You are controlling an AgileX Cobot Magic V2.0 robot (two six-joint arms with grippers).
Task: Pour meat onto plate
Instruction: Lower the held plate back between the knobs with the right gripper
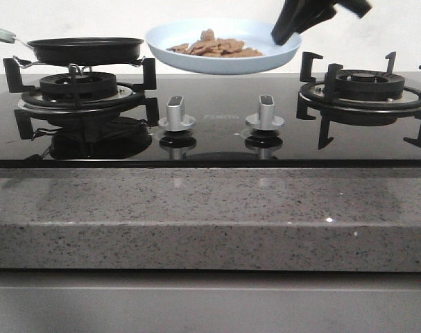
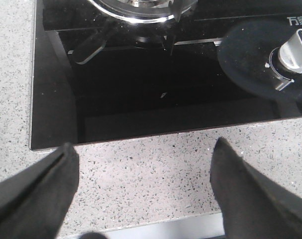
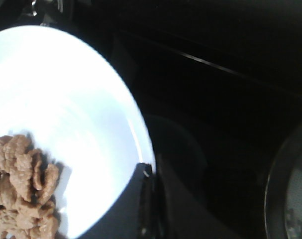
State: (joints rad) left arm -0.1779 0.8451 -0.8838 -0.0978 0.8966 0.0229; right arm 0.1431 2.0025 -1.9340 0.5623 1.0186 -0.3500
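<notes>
Speckled grey stone counter (image 1: 196,215) under a black glass hob (image 1: 217,135), two silver knobs (image 1: 177,112) at centre, white wall behind. On the left burner (image 1: 78,87), a black frying pan (image 1: 85,48), seemingly empty, though only its side shows. Held in the air above the hob, tilted slightly, a pale blue plate (image 1: 255,31). Heaped on it, reddish-brown meat (image 1: 213,47), so pouring looks done. Pinching the plate's right rim, the right gripper (image 3: 150,179), closed on the edge. High over the counter's front, the left gripper (image 2: 143,164), spread wide, holding nothing. Probably left to do: setting the plate down and letting go.
</notes>
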